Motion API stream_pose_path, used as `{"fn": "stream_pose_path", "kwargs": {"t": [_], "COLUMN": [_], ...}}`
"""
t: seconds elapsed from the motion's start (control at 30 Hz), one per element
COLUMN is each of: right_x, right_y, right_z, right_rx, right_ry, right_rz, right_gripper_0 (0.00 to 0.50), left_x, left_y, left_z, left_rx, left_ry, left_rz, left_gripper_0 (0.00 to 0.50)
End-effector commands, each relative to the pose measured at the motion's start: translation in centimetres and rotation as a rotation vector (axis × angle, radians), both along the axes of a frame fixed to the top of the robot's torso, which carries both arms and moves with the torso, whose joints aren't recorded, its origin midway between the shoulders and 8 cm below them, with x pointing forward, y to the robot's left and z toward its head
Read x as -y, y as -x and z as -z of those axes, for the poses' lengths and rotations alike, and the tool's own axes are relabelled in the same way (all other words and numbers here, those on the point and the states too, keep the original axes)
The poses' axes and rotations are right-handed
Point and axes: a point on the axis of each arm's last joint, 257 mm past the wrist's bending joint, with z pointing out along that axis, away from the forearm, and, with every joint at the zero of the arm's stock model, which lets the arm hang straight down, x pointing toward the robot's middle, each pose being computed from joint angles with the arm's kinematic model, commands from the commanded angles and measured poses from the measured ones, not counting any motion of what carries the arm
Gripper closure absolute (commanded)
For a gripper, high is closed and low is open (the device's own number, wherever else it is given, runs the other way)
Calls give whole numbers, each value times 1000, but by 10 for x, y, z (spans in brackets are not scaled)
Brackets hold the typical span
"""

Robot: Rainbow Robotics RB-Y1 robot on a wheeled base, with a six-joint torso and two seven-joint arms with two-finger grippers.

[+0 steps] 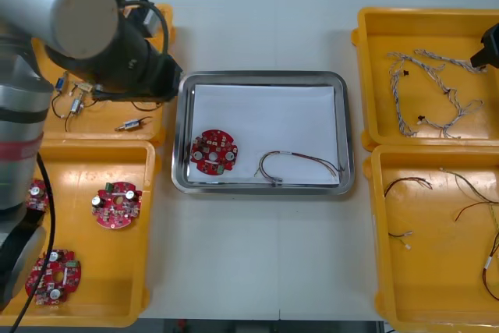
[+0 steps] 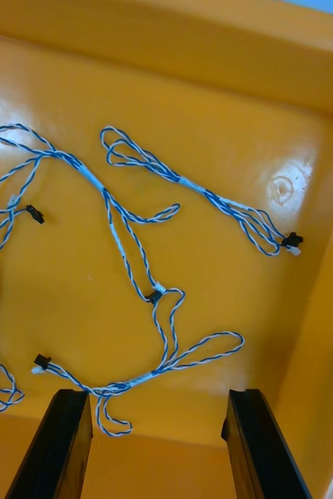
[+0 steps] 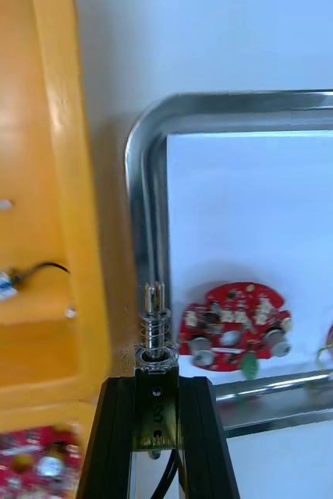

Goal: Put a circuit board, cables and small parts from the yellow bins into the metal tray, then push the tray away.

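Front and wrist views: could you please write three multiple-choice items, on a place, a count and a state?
1. Where is the left hand? A. at the left rim of the metal tray B. over the near right bin C. beyond the table's far edge
2. How many circuit boards lie in the tray? A. three B. one C. none
3. What state is the right hand in? A. shut on a black cable B. shut on nothing C. open above blue and white cables
Key: 1 A, it is shut on a small metal part beside that rim; 2 B, one lies near a red and yellow cable; 3 C, its fingers stand apart over them.
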Motion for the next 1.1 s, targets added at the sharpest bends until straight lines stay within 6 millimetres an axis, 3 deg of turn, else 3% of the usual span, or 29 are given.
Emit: {"fn": "stream_pose_path", "kwargs": {"t": [0.03, 0.33, 0.5, 0.73, 0.97, 1.1], "right_x": [0, 9, 3, -1, 7, 12], "right_y": [-10, -8, -9, -8, -4, 1], "right_z": [-13, 3, 12, 23, 42, 54], "right_rx": [22, -7, -18, -39, -70, -91], "right_ry": [15, -33, -105, -191, -271, -295], "right_rz": [-3, 70, 166, 301, 471, 558], "right_gripper_0": [0, 0, 0, 0, 0, 0], "left_x": [52, 85, 95, 97, 88, 84], "left_y": [-6, -29, -38, -57, -85, -90], "left_z": [-6, 23, 31, 33, 38, 41], "left_rx": [69, 103, 117, 139, 179, 185], "left_ry": [1, -12, -25, -31, -53, -63], "left_rz": [31, 54, 66, 65, 49, 49], "left_gripper_0": [500, 500, 500, 500, 500, 500]}}
